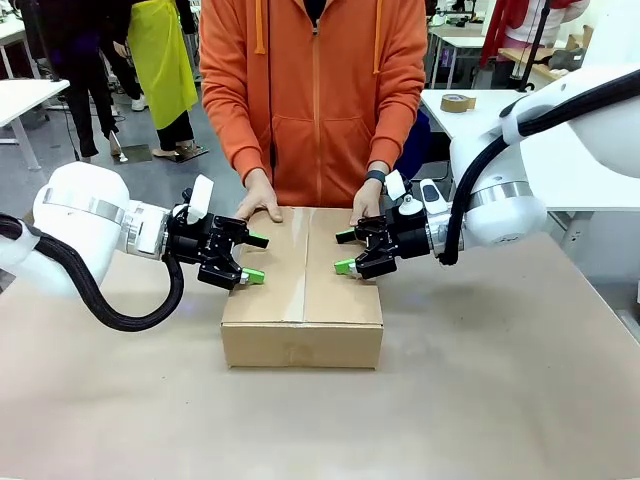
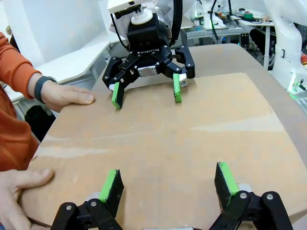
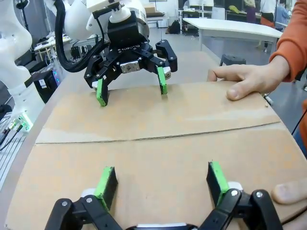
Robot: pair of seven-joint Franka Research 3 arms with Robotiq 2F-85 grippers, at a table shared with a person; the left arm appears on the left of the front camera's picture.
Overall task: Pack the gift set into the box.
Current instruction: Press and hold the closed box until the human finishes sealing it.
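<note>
Front view, left to right. Left gripper [image 1: 255,258] sits left of centre with its fingers spread wide, tips over the left edge of the box [image 1: 300,300]. The box is mid-frame on the table [image 1: 480,400], flaps closed, seam running down its top. Person's first hand [image 1: 262,203] and second hand [image 1: 367,203] lie flat on its far edge, either side of the seam. Right gripper [image 1: 345,251] is right of centre, fingers also spread, tips over the box top. Cannot tell whether the pads touch the cardboard.
</note>
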